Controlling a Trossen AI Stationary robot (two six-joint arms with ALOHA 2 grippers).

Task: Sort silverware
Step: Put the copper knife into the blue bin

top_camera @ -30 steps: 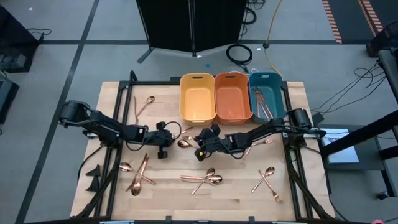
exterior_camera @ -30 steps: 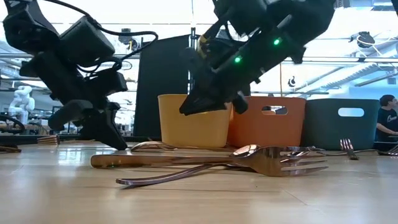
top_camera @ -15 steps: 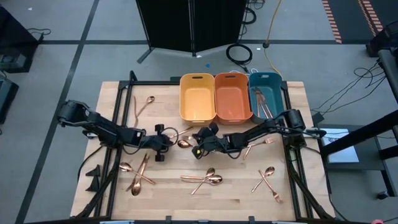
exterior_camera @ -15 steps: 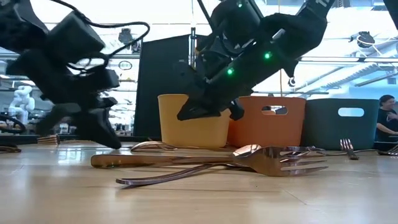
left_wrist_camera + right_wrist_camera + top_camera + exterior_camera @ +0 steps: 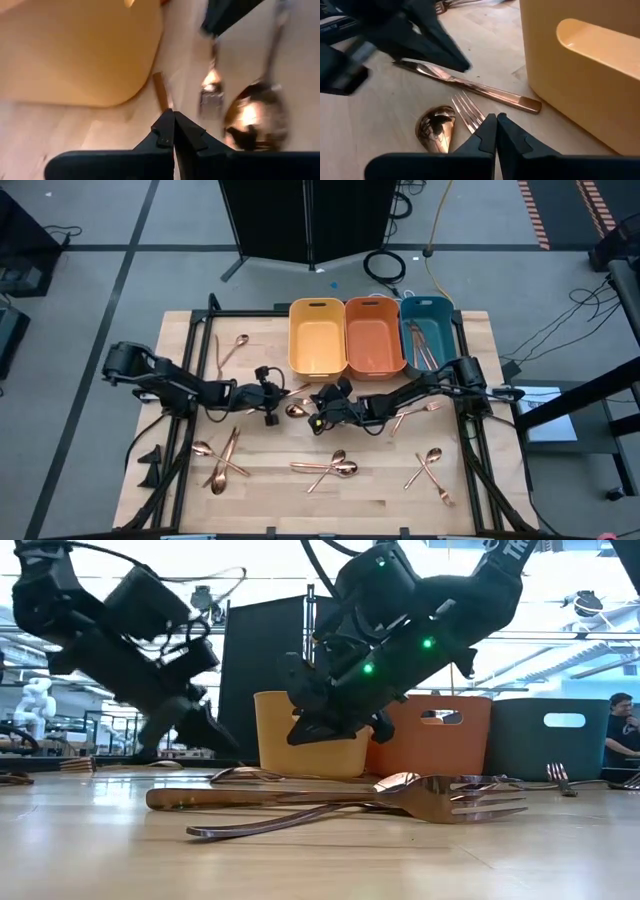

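We judge the fork [image 5: 468, 116] stiff, light, slippery; grip mid-handle; left gripper [image 5: 173, 131] and right gripper [image 5: 496, 131] both closed, empty.

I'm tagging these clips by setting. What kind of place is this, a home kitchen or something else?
Most likely a robotics lab or workshop, not a kitchen. The wooden table stands on a grey taped floor, loose cables lie behind it, and the low view shows an open industrial hall with a person seated.

the two arms crowd the table [image 5: 180, 480] middle just before the yellow bin [image 5: 317, 337]; open wood lies between the scattered silverware [image 5: 330, 467] in front.
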